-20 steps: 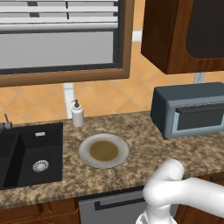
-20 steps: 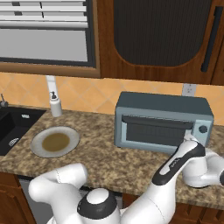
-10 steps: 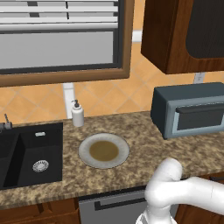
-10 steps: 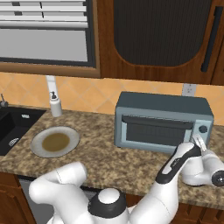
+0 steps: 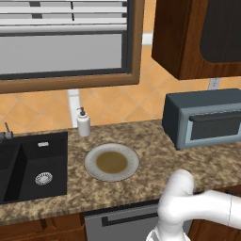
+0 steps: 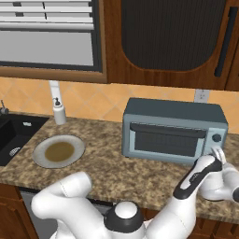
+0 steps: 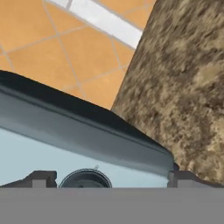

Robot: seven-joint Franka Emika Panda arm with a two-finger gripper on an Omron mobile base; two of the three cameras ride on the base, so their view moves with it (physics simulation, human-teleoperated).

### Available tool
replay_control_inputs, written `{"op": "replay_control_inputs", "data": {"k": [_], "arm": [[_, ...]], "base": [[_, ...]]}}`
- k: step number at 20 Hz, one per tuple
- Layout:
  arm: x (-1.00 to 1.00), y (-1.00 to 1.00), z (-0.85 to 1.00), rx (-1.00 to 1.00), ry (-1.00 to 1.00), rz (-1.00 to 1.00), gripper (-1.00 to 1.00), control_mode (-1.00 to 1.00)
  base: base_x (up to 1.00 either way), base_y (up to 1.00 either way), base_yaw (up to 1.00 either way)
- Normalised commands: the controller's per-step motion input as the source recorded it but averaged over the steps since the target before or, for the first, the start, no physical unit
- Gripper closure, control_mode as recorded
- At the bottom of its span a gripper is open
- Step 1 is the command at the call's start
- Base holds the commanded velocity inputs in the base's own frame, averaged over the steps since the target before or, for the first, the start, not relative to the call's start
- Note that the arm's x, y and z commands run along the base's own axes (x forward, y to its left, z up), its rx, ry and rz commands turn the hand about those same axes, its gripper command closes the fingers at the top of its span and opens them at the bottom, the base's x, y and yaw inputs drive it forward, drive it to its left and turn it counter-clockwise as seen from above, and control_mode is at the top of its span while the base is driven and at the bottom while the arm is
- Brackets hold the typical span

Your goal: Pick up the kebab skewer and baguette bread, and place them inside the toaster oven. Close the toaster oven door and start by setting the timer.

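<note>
The toaster oven (image 6: pixel 173 130) stands on the speckled counter (image 6: pixel 116 172) in the right middle of the right base view, and at the right edge of the left base view. Its door (image 6: pixel 166 141) is shut upright against the front, with the dark bar handle (image 6: pixel 168 129) along the top of the glass. A round timer knob (image 6: pixel 216 138) sits on the front panel to the right of the door.

The gripper (image 6: pixel 217 155) hangs at the lower right of the right base view, just below and in front of that knob, at the end of the white arm (image 6: pixel 191 186) that curls up from the bottom of the frame. In the hand view the two dark fingertips (image 7: pixel 41 179) stand far apart at the bottom edge, the knob showing low between them, so the jaws are spread wide and hold nothing.

The round plate (image 5: pixel 112 162) lies in the lower middle of the left base view, between the black sink (image 5: pixel 29 164) on the left and the oven on the right. A white soap bottle (image 5: pixel 83 122) stands by the tiled wall just behind the plate. The skewer and the bread cannot be made out through the dark glass.
</note>
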Motion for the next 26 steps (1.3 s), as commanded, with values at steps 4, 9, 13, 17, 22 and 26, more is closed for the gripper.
{"op": "replay_control_inputs", "data": {"k": [4,9,13,17,22,26], "arm": [[0.00,-0.01,-0.01,0.09,-0.11,0.00,-1.00,-1.00],[0.00,0.01,0.00,0.00,-0.07,-0.13,-1.00,-1.00],[-0.01,0.00,0.00,0.00,-0.01,-0.16,-1.00,-1.00],[-0.04,0.06,0.00,-0.03,0.00,-0.20,-1.00,-1.00],[0.00,0.10,0.05,0.00,0.00,-0.12,-1.00,-1.00],[0.00,0.00,0.10,0.00,0.00,0.00,-1.00,-1.00]], "base": [[0.00,0.00,0.00],[0.00,0.00,0.00],[0.00,0.00,0.00],[0.00,0.00,0.00],[0.00,0.00,0.00],[0.00,0.00,0.00]]}}
